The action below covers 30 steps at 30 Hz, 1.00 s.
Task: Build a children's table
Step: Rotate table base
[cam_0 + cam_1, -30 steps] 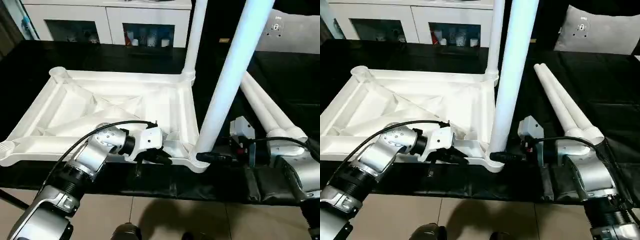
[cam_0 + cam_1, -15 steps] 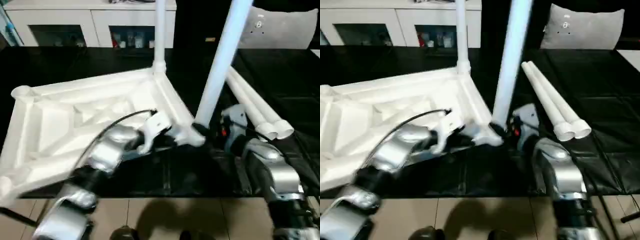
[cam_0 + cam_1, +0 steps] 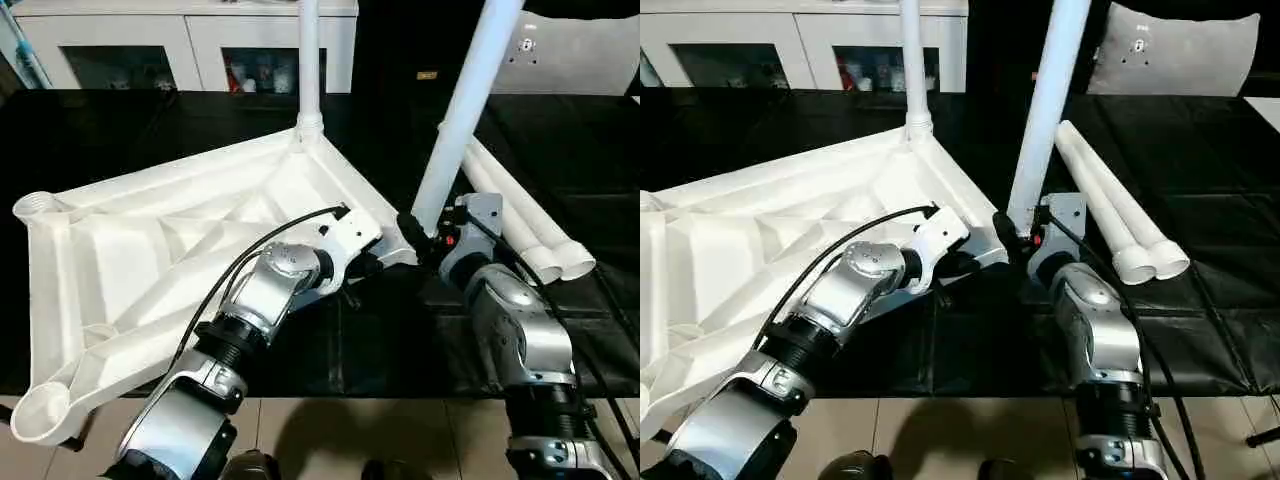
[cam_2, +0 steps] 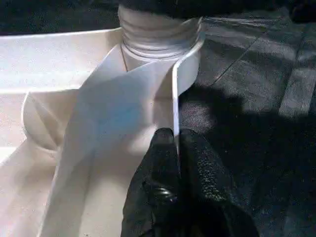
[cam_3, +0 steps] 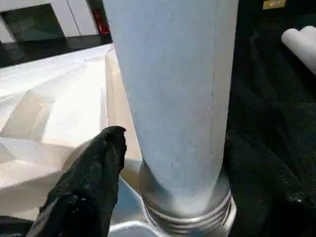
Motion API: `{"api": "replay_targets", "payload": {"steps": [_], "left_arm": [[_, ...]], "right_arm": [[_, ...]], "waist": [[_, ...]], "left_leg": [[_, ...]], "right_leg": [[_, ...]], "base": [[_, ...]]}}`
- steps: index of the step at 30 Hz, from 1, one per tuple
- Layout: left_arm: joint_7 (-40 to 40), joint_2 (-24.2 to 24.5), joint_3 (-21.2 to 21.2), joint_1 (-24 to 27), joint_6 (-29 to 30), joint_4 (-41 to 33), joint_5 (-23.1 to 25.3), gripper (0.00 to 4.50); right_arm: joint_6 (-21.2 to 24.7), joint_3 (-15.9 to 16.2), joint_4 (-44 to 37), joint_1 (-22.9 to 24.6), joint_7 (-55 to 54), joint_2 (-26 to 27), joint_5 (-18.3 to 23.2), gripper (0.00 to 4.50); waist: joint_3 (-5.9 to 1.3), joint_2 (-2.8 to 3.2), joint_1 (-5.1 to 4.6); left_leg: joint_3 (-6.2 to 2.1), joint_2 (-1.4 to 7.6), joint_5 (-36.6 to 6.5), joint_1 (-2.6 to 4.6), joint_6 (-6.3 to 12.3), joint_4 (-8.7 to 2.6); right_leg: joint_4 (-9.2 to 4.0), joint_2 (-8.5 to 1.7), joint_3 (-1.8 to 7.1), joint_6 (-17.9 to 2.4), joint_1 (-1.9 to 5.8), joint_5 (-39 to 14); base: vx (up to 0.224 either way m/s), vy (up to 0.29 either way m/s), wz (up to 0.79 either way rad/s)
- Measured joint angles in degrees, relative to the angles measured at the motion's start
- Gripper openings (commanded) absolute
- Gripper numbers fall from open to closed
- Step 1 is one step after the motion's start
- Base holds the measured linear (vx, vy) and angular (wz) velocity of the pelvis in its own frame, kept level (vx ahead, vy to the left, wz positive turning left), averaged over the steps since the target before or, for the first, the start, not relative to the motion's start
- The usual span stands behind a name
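Tabletop [image 3: 150,250] swung round on black worktop [image 3: 120,130] since earlier; left end effector [image 4: 177,148] clenched on its rim, right end effector [image 5: 163,163] released around upright leg [image 3: 465,110]; spare legs [image 3: 520,220] beside, cabinet [image 3: 190,40] behind.

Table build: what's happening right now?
The tabletop lies underside up on the black surface with two legs standing in corner sockets. The left gripper is shut on the tabletop's rim beside the near leg; the right gripper straddles that leg's base. Two spare legs lie to the right.
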Motion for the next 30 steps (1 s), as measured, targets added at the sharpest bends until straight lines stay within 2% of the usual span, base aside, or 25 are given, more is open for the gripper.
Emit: {"api": "replay_targets", "payload": {"steps": [3,4,5,6,8,9,11,12,14,17,21,24,26,28,30], "left_arm": [[0.67,0.37,-0.37,-0.11,-2.50,0.81,0.44,0.00],[0.50,0.52,-0.25,-0.12,-3.13,0.84,0.44,0.27],[-0.17,0.57,0.17,-0.12,-3.06,0.83,0.02,0.27],[-0.80,0.63,0.99,-0.07,-3.14,0.82,-0.75,0.54],[-2.73,0.41,3.33,0.04,-4.32,-1.91,-4.40,0.57],[-3.01,0.21,3.96,0.02,-5.06,-3.62,-5.36,0.77],[-2.47,-0.12,4.57,-0.10,-6.79,-5.94,-6.27,0.77],[-2.18,-0.16,4.65,-0.04,-7.19,-6.30,-6.35,0.95],[-1.89,0.48,5.10,1.34,-6.92,-8.58,-6.98,0.95],[-2.15,3.33,7.20,4.60,-3.93,-12.78,-8.40,0.95],[-2.56,7.51,9.05,7.29,-0.23,-18.37,-8.83,0.95],[-3.44,13.15,10.08,10.76,2.82,-24.07,-8.73,0.95],[-4.47,16.79,10.92,13.74,4.19,-27.38,-8.49,0.95],[-5.29,18.13,11.99,15.93,4.68,-30.22,-8.86,0.95],[-6.55,18.87,12.71,17.31,5.35,-33.10,-10.19,1.30]], "right_arm": [[0.13,-0.04,-0.72,2.20,1.04,-1.49,-0.10,3.67],[0.00,0.01,-0.77,3.37,1.38,-1.91,-0.14,3.91],[-0.25,0.01,-0.77,4.11,2.07,-2.28,-0.06,3.91],[-0.60,-0.08,-0.92,4.68,2.81,-2.67,0.09,4.04],[-1.40,-0.57,-2.19,6.02,5.25,-3.78,1.97,4.16],[-2.09,-0.61,-3.08,6.26,6.64,-4.32,2.63,4.35],[-3.07,-0.64,-5.25,6.31,8.62,-5.13,3.76,4.35],[-3.11,-0.71,-6.07,6.43,9.23,-5.48,4.01,4.47],[-1.74,-0.02,-9.18,8.58,12.95,-8.03,5.70,4.47],[-0.14,1.77,-11.84,10.56,18.99,-10.81,7.80,4.47],[0.73,3.25,-13.67,10.60,23.89,-13.07,9.86,4.47],[0.83,4.31,-14.02,10.40,26.51,-14.07,10.55,4.47],[0.83,4.84,-13.30,9.71,27.05,-14.13,10.54,4.47],[0.21,5.81,-10.91,7.39,27.25,-13.81,10.02,4.47],[-1.00,6.70,-8.57,5.01,27.41,-13.47,9.39,4.50]], "waist": [[0.11,0.21,0.20],[0.15,0.29,0.22],[0.20,0.38,0.23],[0.26,0.46,0.26],[0.34,0.37,0.43],[0.34,0.37,0.38],[0.32,0.35,0.31],[0.31,0.35,0.32],[0.31,0.36,0.38],[0.31,0.36,-0.22],[0.32,0.35,-0.23],[0.30,0.37,-0.35],[0.30,0.37,-0.31],[0.30,0.37,-0.19],[0.30,0.36,0.11]], "left_leg": [[0.00,-0.01,0.00,-0.01,0.00,-0.01],[0.00,-0.01,0.00,-0.02,0.00,-0.01],[0.00,-0.01,0.00,-0.02,0.00,-0.01],[0.00,-0.01,0.00,-0.07,0.01,-0.01],[0.00,0.03,0.00,-0.11,0.01,-0.01],[0.00,0.01,-0.01,-0.10,0.03,-0.01],[0.00,0.01,-0.03,-0.07,0.06,-0.01],[0.00,0.01,-0.03,-0.06,0.07,-0.01],[0.00,0.01,-0.04,-0.07,0.09,-0.06],[0.00,0.02,0.00,-0.08,0.17,-0.08],[0.00,0.05,-0.04,-0.05,0.08,-0.08],[0.00,0.06,-0.05,-0.03,0.06,-0.08],[0.00,0.06,-0.05,-0.04,0.05,-0.08],[0.00,0.05,-0.05,-0.06,0.05,-0.05],[0.00,0.04,-0.05,-0.05,0.05,-0.03]], "right_leg": [[-0.04,0.00,0.00,0.13,0.01,-0.07],[-0.04,0.00,0.00,0.12,0.00,-0.07],[-0.04,0.00,0.00,0.13,-0.01,-0.07],[-0.04,0.00,0.00,0.13,-0.05,-0.08],[-0.04,0.00,-0.05,0.10,-0.06,-0.06],[-0.08,0.00,-0.04,0.09,-0.03,-0.05],[-0.18,0.00,-0.04,0.08,0.05,-0.04],[-0.22,0.00,-0.04,0.08,0.07,-0.05],[-0.31,0.00,-0.06,0.11,0.09,-0.06],[-0.32,0.01,-0.06,0.11,0.05,-0.05],[-0.32,0.02,-0.13,0.22,0.09,-0.12],[-0.32,0.02,-0.12,0.24,0.08,-0.13],[-0.32,0.02,-0.12,0.24,0.07,-0.13],[-0.34,0.02,-0.11,0.21,0.09,-0.11],[-0.35,0.00,-0.10,0.18,0.13,-0.09]], "base": [[0.000,0.000,0.00],[0.000,0.000,0.00],[0.000,0.000,0.00],[0.000,0.000,0.00],[0.000,0.000,0.00],[0.000,0.000,0.00],[0.000,0.000,0.00],[0.000,0.000,0.00],[0.000,0.000,0.00],[0.000,0.000,0.00],[0.000,0.000,0.00],[0.000,0.000,0.00],[0.000,0.000,0.00],[0.000,0.000,0.00],[0.000,0.000,0.00]]}}
